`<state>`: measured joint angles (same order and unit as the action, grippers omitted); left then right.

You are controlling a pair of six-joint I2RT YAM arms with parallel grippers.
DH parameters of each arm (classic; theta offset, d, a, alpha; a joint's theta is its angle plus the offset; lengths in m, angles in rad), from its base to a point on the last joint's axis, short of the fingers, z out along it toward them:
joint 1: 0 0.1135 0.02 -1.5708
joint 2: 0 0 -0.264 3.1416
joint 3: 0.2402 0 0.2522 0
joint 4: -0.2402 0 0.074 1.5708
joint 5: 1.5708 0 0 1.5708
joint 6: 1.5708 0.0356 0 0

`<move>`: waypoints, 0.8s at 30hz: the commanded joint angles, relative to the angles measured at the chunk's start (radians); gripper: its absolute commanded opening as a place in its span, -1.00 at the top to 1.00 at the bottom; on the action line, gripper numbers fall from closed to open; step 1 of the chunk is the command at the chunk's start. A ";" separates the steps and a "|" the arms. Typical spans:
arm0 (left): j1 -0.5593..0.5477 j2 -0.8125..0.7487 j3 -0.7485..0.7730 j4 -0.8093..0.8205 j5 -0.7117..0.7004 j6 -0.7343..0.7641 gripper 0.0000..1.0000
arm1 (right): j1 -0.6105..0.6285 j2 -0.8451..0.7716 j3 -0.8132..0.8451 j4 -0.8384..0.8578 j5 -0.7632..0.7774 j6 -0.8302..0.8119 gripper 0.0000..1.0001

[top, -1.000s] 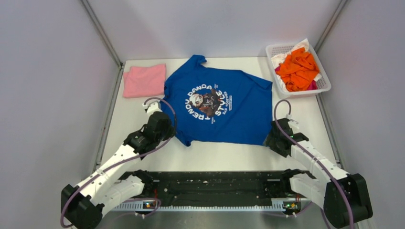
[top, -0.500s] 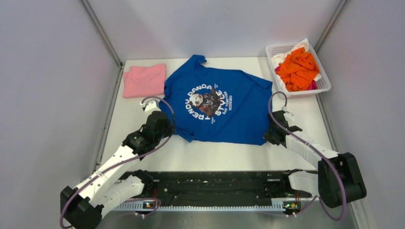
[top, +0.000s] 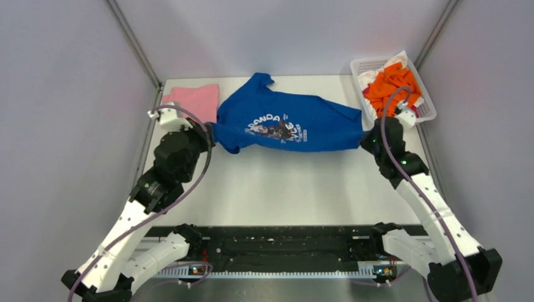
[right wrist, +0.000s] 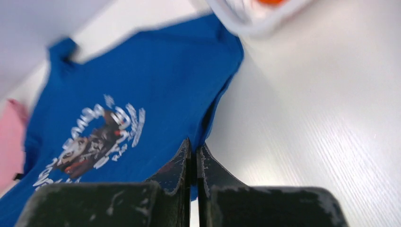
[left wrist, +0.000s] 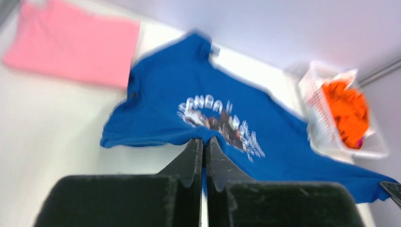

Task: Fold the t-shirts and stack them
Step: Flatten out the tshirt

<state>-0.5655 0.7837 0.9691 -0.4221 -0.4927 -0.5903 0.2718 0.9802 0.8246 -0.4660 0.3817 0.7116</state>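
Note:
The royal blue t-shirt (top: 283, 123) with white ring lettering lies across the back of the table, its near hem lifted and carried toward the back so that only half the print shows. My left gripper (top: 211, 135) is shut on the hem's left end, the pinch clear in the left wrist view (left wrist: 204, 140). At the right end my right gripper (top: 365, 135) is shut on the same blue cloth (right wrist: 142, 80), with the fabric caught between its fingertips (right wrist: 194, 144). A folded pink t-shirt (top: 195, 97) lies at the back left, beside the blue one. Orange t-shirts (top: 390, 85) fill the basket.
A white lattice basket (top: 431, 108) stands at the back right corner, and the right wrist is close against its near left side. Grey walls enclose the table on three sides. The black rail with both arm bases runs along the near edge (top: 283, 248).
The right gripper closed on the blue shirt's near right corner. Both arms then swung toward the back, dragging the near hem up and over, so the shirt now looks about half as deep.

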 commanded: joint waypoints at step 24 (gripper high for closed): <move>0.034 0.085 1.124 0.011 0.451 0.444 1.00 | -0.002 -0.270 0.929 -0.292 -0.241 -0.308 1.00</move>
<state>-0.5568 0.7795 1.9644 -0.4007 -0.1047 -0.1726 0.2722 0.7238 1.6848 -0.7357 0.1944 0.4526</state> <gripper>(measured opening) 0.022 0.014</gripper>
